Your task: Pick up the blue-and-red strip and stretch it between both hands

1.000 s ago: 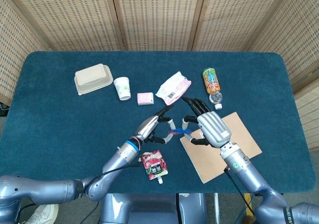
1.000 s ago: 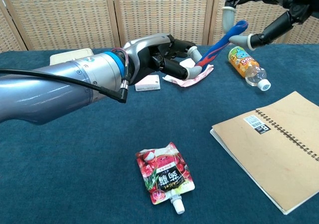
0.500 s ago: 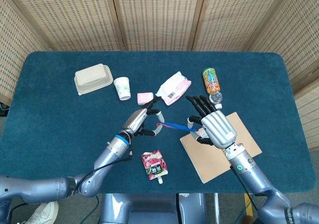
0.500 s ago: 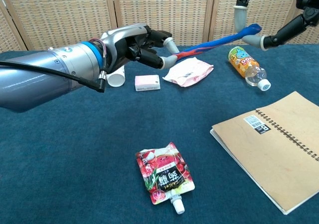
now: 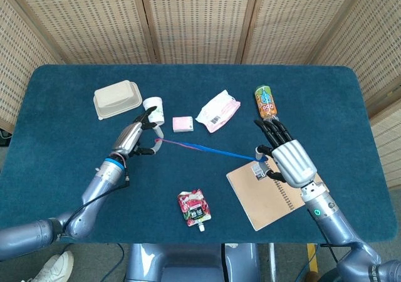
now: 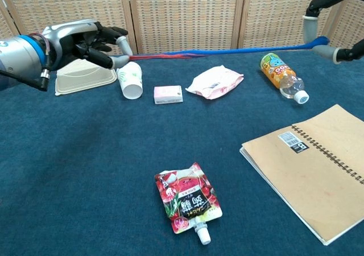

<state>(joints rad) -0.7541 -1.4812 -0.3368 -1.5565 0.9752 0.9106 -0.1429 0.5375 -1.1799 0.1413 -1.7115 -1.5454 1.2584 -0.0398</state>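
The blue-and-red strip [image 5: 207,149] runs taut and thin above the table, red at its left end and blue at its right; in the chest view the strip [image 6: 222,52] spans a little over half the width. My left hand [image 5: 133,138] pinches the red end, fingers curled near the paper cup. My right hand [image 5: 285,160] holds the blue end between thumb and finger, its other fingers spread, over the notebook's upper corner. In the chest view the left hand [image 6: 85,41] is at upper left and the right hand [image 6: 327,17] is cut by the top right edge.
Below the strip lie a paper cup [image 5: 153,111], a pink box [image 5: 182,124], a white-and-pink packet [image 5: 218,110], a bottle [image 5: 267,105] and a beige lidded box [image 5: 116,98]. A brown notebook [image 5: 276,191] and a red drink pouch [image 5: 194,208] sit nearer the front.
Both hands have moved apart, the left far to the left and the right slightly right. The strip has stretched from a short band into a long thin line.
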